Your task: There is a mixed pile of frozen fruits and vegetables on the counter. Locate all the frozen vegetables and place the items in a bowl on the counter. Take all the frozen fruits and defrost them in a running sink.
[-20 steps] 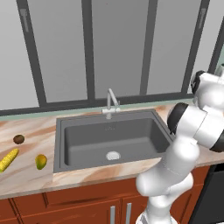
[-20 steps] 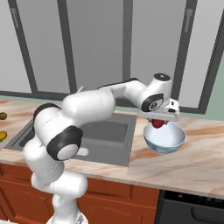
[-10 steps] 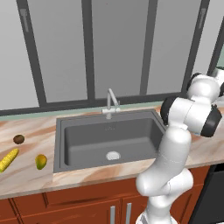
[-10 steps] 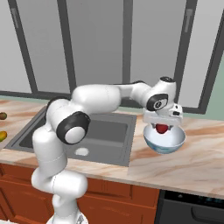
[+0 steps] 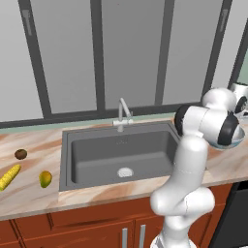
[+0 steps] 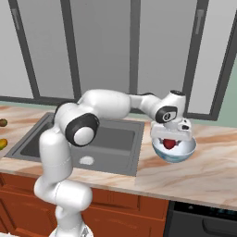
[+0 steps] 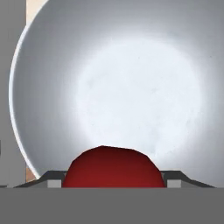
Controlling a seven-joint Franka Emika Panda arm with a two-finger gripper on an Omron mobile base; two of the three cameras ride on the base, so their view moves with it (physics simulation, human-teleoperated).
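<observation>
Hand (image 6: pixel 171 139): clamped on red ball (image 7: pixel 113 168), poised over bowl (image 6: pixel 184 152) on table (image 6: pixel 203 178). Advice: release low and centred to prevent bouncing. Corn cob (image 5: pixel 10 176), brown ball (image 5: pixel 20 154), oval (image 5: pixel 45 178): left of sink (image 5: pixel 97 156).

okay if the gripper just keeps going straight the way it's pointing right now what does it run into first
Most likely the inside of the bowl: the gripper points down into it, with the red ball between its tips, so the ball would probably touch the bowl's bottom first. Depth is hard to judge.
</observation>
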